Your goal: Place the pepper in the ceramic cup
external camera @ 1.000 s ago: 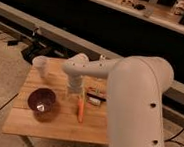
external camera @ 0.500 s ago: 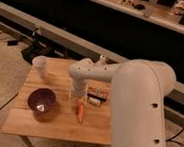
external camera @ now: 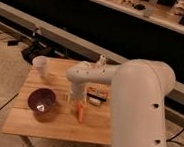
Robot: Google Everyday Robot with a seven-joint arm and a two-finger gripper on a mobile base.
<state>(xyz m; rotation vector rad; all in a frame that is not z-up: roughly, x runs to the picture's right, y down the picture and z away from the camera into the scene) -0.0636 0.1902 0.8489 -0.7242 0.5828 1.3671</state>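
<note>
On the light wooden table [external camera: 21, 124], far-left: small plain pale-white ceramic cup [external camera: 41, 65]. Nearer: wide dark maroon bowl [external camera: 42, 102]. Mid-table: slender orange pepper [external camera: 81, 113] lies flat, long axis far-to-near, tip direction unclear. Gripper [external camera: 76, 100] sits at its far end, grip state can't tell. Right: small dark red-striped block [external camera: 97, 96], print unreadable.

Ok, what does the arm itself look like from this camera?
The arm is smooth off-white, built of thick rounded tubes narrowing toward the wrist, with small dark dots on the big link. No cables show on the arm itself. Its pale gripper is right by the pepper.
</note>
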